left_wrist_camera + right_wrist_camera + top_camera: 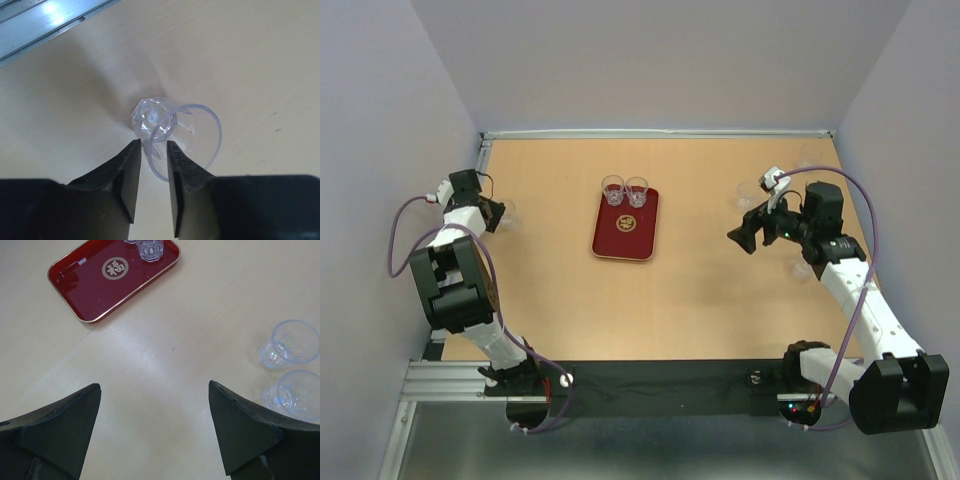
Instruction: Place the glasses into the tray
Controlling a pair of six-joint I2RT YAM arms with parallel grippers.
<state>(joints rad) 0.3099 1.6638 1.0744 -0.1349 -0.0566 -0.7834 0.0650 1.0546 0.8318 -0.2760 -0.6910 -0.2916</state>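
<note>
At the table's far left stands a clear glass (155, 117), upright on the wood. My left gripper (153, 142) straddles its near wall, one finger outside the rim and one inside. The jaws are narrow, and a gap still shows beside the rim. The dark red tray (625, 238) lies at mid-table with two glasses (612, 190) (637, 191) standing at its far end. My right gripper (154, 385) hovers wide open over bare wood to the right of the tray (85, 282). Two more glasses (290, 345) (297, 395) stand off to its right.
A metal rail (45, 22) edges the table just beyond the left glass. Grey walls close in the table on three sides. The left gripper (494, 215) sits close to the left wall; the right gripper (744, 236) is over open wood.
</note>
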